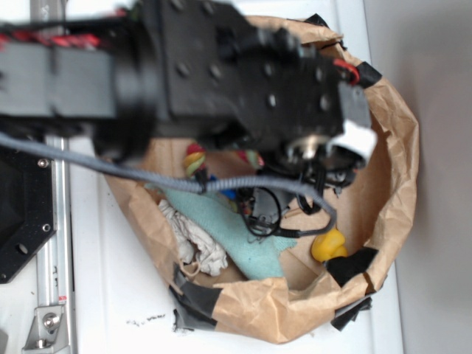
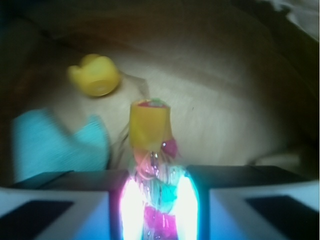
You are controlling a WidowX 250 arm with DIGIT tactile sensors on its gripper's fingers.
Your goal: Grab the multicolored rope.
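Note:
In the wrist view the multicolored rope (image 2: 149, 125) stands between my two fingers, its yellow end sticking out past them and red and green strands lit brightly in the gap. My gripper (image 2: 159, 172) is shut on the rope. From the exterior view my black arm covers part of the bag. Only two short bits of the rope (image 1: 195, 158) show below the arm, and the fingers themselves are hidden there.
Everything lies inside a brown paper bag (image 1: 391, 169) with black tape on its rim. A teal cloth (image 1: 243, 236) (image 2: 55, 145) lies left of the rope, a small yellow rubber toy (image 1: 328, 245) (image 2: 95, 75) beyond it, and a crumpled white rag (image 1: 195, 240) by the bag's wall. A grey cable (image 1: 147, 175) crosses over.

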